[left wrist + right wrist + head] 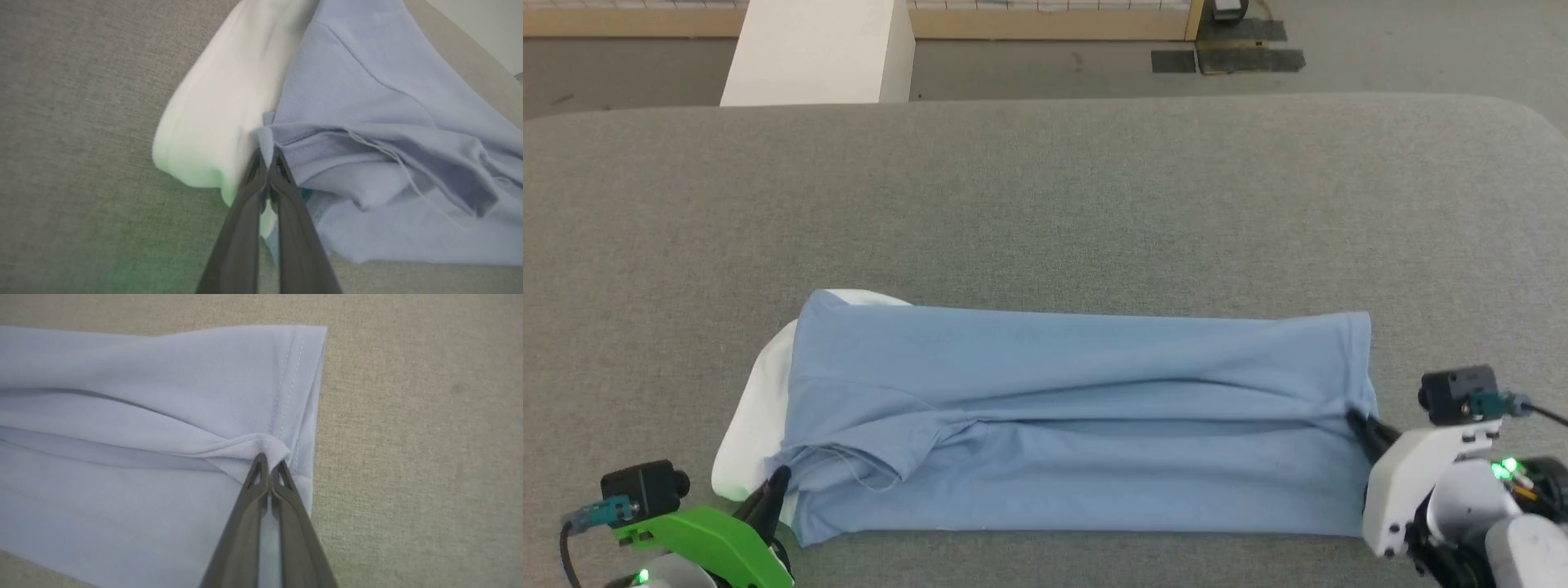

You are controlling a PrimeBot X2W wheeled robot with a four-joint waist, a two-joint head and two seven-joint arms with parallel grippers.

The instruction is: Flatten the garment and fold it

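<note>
Tightly nipping a blue fold near the sleeve with left gripper (267,159), likewise clamping a hem tuck with right gripper (269,459). Between both, stretched as a long folded band across grey table (1045,204): garment (1078,425), with white section (747,425) at left end.

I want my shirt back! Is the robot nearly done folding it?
Partly. The garment already lies folded into a long strip. Left gripper and right gripper each pinch one end of it now. Folding the strip shorter is left, and the white section pokes out.
</note>
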